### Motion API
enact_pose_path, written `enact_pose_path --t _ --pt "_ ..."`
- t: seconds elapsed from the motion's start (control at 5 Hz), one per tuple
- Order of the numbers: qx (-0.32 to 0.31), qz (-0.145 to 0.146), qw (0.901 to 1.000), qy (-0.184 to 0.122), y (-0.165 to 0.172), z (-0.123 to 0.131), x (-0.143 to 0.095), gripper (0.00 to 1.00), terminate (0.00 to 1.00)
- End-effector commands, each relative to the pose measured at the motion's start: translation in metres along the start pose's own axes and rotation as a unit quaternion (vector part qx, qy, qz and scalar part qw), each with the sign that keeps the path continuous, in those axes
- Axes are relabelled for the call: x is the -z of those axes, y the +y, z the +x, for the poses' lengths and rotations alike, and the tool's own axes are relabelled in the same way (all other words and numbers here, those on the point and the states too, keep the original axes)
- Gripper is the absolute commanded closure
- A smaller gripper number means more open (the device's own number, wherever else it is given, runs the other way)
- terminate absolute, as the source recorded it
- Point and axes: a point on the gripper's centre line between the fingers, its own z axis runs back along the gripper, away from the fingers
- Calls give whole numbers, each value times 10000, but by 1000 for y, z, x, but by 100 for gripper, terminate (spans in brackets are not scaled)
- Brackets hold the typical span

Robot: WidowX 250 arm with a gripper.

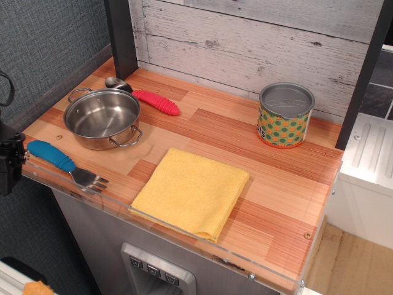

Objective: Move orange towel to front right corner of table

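Orange towel (191, 192) lies mid-front on the table (270, 184) — fingers (11, 161) far left, state unclear.

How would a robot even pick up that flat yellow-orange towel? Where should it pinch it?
Probably at a corner of the orange towel, coming straight down from above. It lies flat and folded on the table, so there is no edge to slide under. The far right corner near has bare wood around it, away from the pot and fork.
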Motion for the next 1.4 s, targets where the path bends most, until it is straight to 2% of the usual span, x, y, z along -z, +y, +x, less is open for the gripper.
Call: enact_pose_path --t 0.0,0.4,0.8,1.0,1.2 --pt "0 0 10000 0 0 0 0 0 0" --pt "625 25 9950 -783 -56 12 -20 0 0" --pt "1283 -386 9818 -1342 -118 23 -41 0 0" --pt "1496 -434 9760 -1522 -143 30 -37 100 0" --pt "1704 -523 9735 -1434 -165 39 -25 100 0"
